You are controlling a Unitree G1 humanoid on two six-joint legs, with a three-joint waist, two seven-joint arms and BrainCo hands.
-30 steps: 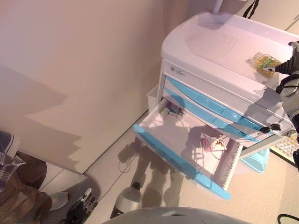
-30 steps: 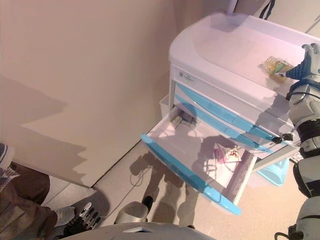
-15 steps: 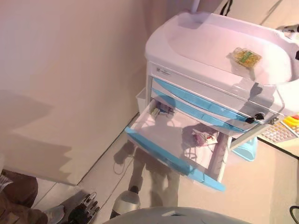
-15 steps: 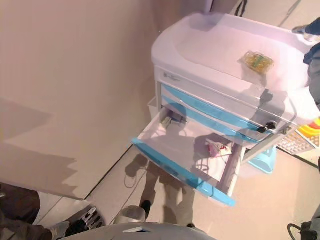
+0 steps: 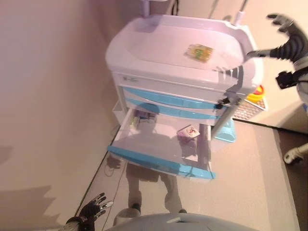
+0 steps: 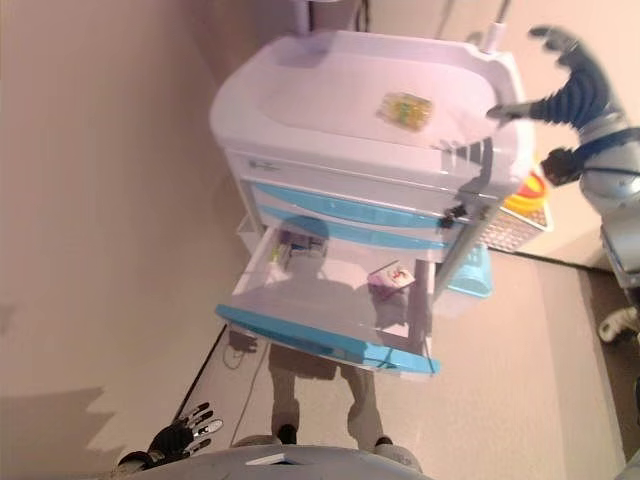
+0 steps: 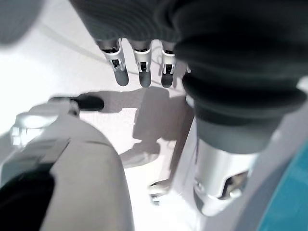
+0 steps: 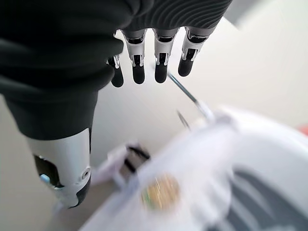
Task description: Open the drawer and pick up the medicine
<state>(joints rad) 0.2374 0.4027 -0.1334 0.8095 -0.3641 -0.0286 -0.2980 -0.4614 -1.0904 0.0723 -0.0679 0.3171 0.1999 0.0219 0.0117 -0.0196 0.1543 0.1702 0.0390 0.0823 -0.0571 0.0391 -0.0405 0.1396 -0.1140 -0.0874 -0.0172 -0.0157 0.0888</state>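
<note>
On cart top (image 5: 159, 43): medicine pack (image 5: 199, 52) released since a second ago; right hand (image 5: 284, 41) lifted away, fingers spread, empty. Bottom drawer (image 5: 161, 144) left open. Left hand (image 5: 94, 208) hung low, fingers relaxed.

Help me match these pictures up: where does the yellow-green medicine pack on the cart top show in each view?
Left eye view: medicine pack on the cart top, right of centre.
Right eye view: same place.
Left wrist view: not in it.
Right wrist view: a blurred yellowish patch on the white top.
Shared landmark: the open drawer below.
</note>
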